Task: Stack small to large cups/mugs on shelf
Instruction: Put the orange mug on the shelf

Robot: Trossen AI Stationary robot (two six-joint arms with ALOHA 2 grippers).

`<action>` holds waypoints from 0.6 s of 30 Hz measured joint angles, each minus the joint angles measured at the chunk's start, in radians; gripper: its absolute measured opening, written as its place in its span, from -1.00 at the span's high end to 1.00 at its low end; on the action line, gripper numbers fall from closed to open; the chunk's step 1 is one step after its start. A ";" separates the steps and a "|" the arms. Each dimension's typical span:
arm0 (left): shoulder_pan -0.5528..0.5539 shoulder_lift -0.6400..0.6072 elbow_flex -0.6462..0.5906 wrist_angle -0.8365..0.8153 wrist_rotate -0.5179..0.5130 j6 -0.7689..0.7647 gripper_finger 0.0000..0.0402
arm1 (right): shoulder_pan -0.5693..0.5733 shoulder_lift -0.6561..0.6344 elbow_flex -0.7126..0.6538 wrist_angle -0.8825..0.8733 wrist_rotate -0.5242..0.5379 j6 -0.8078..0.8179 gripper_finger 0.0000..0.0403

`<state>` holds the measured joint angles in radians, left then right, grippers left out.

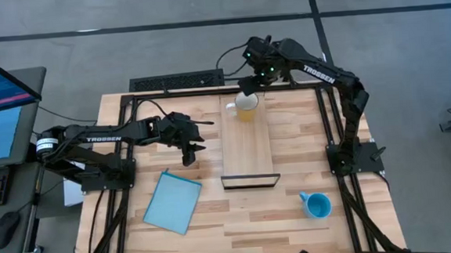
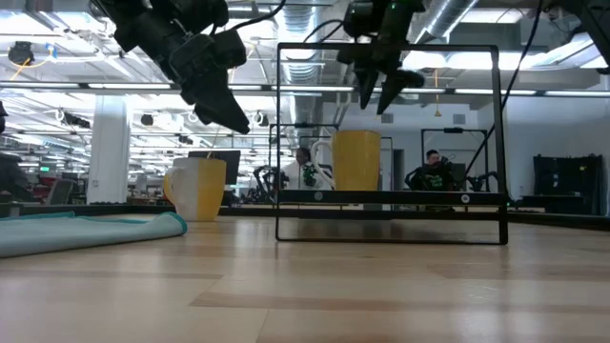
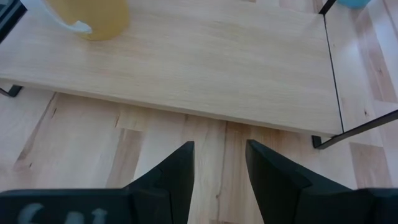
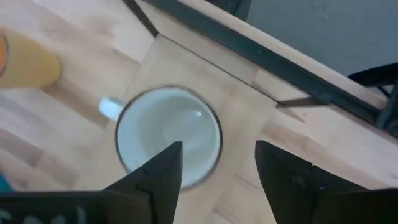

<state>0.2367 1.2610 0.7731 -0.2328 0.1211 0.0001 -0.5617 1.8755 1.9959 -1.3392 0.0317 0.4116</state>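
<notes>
Directly beneath the open right claw (image 1: 248, 83) sits the yellow mug (image 1: 246, 106).

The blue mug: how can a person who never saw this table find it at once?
Start at the long light-wood shelf in the middle of the table. From its dark-edged end, look toward the right arm's base: the blue mug stands alone on the tabletop. It alone is bright blue; the pale yellow mug sits on the shelf's far end.

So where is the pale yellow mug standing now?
In the high view, the pale yellow mug stands on the far end of the shelf, directly under the right gripper, whose fingers are open above it.
</notes>
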 joint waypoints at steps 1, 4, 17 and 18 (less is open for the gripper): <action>0.000 0.000 0.000 -0.003 0.000 -0.004 0.33 | 0.005 0.000 0.016 -0.034 -0.004 -0.010 -0.11; 0.000 0.000 0.000 -0.012 0.000 -0.004 0.33 | 0.025 0.000 0.059 -0.165 -0.010 -0.057 -0.11; 0.000 0.000 0.000 0.009 0.000 0.031 0.33 | 0.175 -0.267 0.058 -0.207 0.031 0.008 -0.11; 0.000 0.000 0.000 0.024 -0.002 0.032 0.33 | 0.182 -0.290 0.058 -0.203 0.029 0.009 -0.11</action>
<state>0.2365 1.2606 0.7731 -0.2092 0.1190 0.0319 -0.3800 1.5850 2.0537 -1.5425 0.0612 0.4202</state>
